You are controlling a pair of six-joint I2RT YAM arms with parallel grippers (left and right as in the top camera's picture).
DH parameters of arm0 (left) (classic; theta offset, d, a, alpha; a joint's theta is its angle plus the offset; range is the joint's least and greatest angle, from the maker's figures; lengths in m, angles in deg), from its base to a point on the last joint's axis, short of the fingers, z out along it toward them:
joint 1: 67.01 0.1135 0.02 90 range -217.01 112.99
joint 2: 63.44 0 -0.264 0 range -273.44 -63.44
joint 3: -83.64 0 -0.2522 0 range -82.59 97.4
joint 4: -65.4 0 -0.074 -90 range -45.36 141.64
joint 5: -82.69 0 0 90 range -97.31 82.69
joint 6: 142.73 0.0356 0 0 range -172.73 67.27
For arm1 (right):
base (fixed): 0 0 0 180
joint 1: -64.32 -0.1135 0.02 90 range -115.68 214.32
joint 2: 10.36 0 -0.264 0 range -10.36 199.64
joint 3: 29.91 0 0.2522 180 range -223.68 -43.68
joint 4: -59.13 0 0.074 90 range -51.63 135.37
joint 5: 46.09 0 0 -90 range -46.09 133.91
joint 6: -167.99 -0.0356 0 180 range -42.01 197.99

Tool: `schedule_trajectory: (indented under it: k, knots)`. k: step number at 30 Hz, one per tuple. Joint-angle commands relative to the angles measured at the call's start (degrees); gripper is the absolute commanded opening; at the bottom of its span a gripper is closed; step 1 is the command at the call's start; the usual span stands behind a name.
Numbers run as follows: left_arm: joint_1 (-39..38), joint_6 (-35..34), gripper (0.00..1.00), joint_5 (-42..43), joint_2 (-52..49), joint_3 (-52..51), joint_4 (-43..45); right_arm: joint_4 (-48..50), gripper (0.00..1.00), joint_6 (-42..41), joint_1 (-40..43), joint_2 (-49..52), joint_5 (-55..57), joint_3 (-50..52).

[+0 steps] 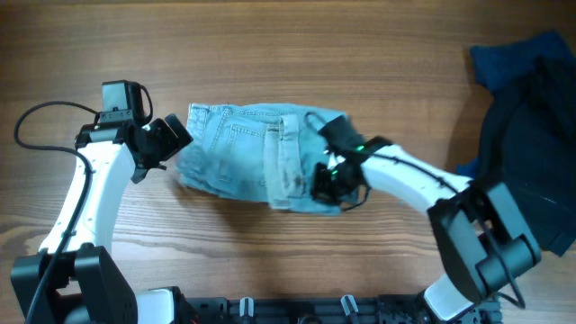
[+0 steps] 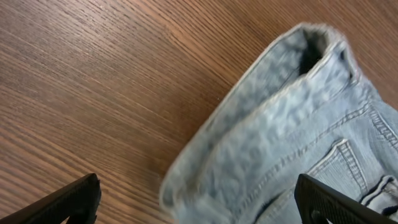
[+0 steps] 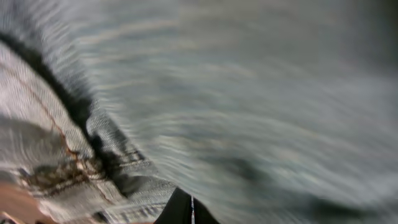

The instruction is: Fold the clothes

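— Where are the shorts [image 1: 256, 162] lying?

— They are lying in the middle of the bench [image 1: 270, 54], between the two arms, bunched up, with a thick ridge of denim running from far to near across them right of their middle. Stitched pocket seams are showing on the left part.

— What is the left pincer [image 1: 171, 139] doing?

— It is sitting just beside the left edge of the shorts and pointing at them, with its jaws standing wide and nothing between them. In the left wrist view, the left pincer [image 2: 199, 202] is showing only as two dark fingertips [image 2: 68, 202] at the lower corners, and the shorts [image 2: 292, 124] are filling the right half, with bare bench [image 2: 93, 81] taking up the left. A doubled edge of denim is gaping open at the far end there.

— And the right pincer [image 1: 331, 175]?

— It is moving quickly over the right end of the shorts, on the near side, and its arm is reaching in from the near right corner. In the right wrist view, the right pincer [image 3: 186, 210] is showing its jaws pressed together at the bottom edge, and blurred denim [image 3: 249, 93] is filling the whole picture. Whether any cloth is caught between them cannot be told.

— Is anything else sitting on the bench?

— A dark pile [image 1: 531, 135] of fabric is lying at the right edge, well apart from the shorts, with a blue cloth [image 1: 504, 58] poking out on its far side.
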Motion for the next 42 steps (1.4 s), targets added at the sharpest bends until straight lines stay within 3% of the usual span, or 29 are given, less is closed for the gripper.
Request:
schedule_trajectory:
  k: [1, 9, 12, 19, 23, 25, 27, 28, 29, 35, 42]
  knots:
    - [0.46, 0.94, 1.00, 3.80, -0.28, -0.20, -0.17, -0.55, 0.05, 6.97, 6.43, 1.86, 7.26, 0.68]
    - [0.46, 1.46, 1.00, 12.07, -0.28, -0.20, -0.92, -1.66, 0.04, 13.00, 8.48, 0.87, 3.98, -0.57]
    - [0.46, 5.70, 1.00, 17.86, -0.28, -0.20, -1.70, -2.12, 0.04, 13.00, 8.04, -0.48, 2.58, -0.61]
    - [0.46, 7.43, 1.00, 17.46, -0.35, -0.37, -3.69, -3.61, 0.05, 14.03, 6.80, -6.99, 1.11, -1.09]
    - [0.46, 7.43, 1.00, 17.49, -1.05, -0.37, -3.58, -10.84, 0.18, 16.72, 6.80, -13.51, 3.19, -4.37]
    - [0.44, 7.43, 1.00, 17.46, -1.95, -0.50, -3.67, -14.75, 0.31, 16.81, 6.80, -17.20, 5.18, -6.80]
    - [0.44, 7.43, 1.00, 17.44, -3.17, -0.92, -3.58, -17.07, 0.62, 17.84, 6.80, -20.96, 5.57, -8.85]
    - [0.46, 7.43, 1.00, 17.46, -3.87, -1.18, -3.41, -17.94, 0.87, 18.16, 6.80, -22.88, 5.75, -9.73]
    - [0.46, 7.43, 1.00, 17.46, -4.59, -1.40, -3.34, -18.40, 0.99, 18.47, 6.80, -24.22, 5.77, -10.23]
    - [0.39, 7.56, 1.00, 18.01, -9.57, -1.51, -2.54, -20.57, 0.99, 19.02, 6.80, -33.03, 5.77, -12.20]
    - [0.42, 10.19, 1.00, 22.60, -11.67, -2.19, 0.50, -21.62, 0.99, 19.02, 6.80, -34.25, 5.77, -12.20]
